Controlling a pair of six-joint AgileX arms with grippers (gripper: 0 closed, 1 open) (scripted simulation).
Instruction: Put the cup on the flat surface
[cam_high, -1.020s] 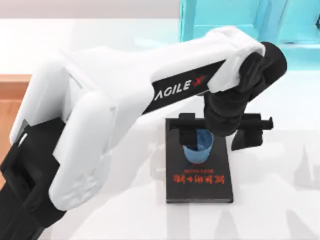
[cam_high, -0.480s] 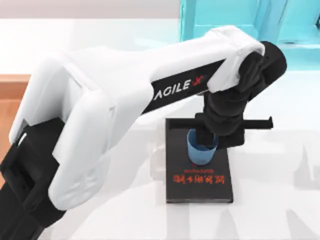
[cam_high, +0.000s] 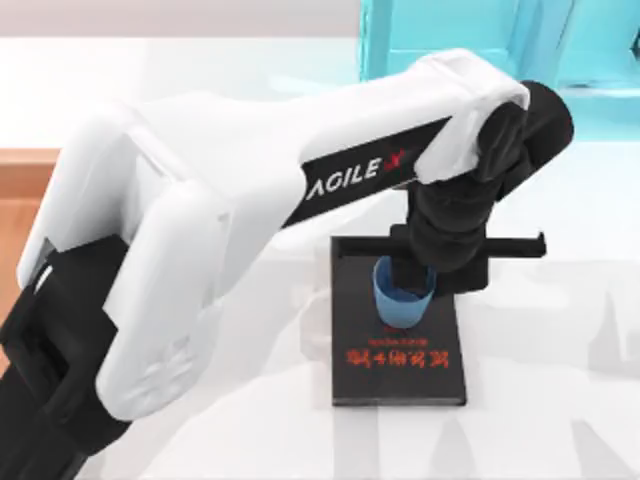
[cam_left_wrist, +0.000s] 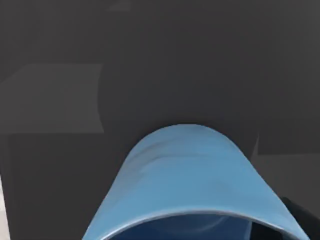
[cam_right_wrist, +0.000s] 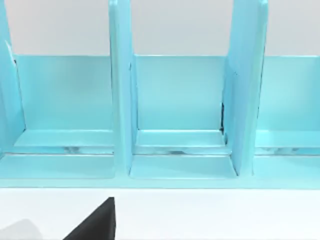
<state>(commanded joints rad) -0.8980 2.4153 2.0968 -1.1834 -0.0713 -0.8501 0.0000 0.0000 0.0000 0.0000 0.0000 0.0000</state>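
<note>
Light-blue cup (cam_high: 404, 301) stands upright on the black book (cam_high: 398, 372), pinched by my left claw (cam_high: 436, 272).

Rendered simulation desk, glossy white tabletop (cam_high: 560, 420), turquoise file rack (cam_right_wrist: 175, 115), black book (cam_high: 400, 380), office-like

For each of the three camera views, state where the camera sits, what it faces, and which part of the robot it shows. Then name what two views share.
Top view: above the table, facing down; left arm, left gripper around the cup on the black book.
Left wrist view: on the left wrist, facing the cup against the book.
Right wrist view: on the right wrist, facing a turquoise rack across the white tabletop.
Shared: cup and book, top and left wrist.
</note>
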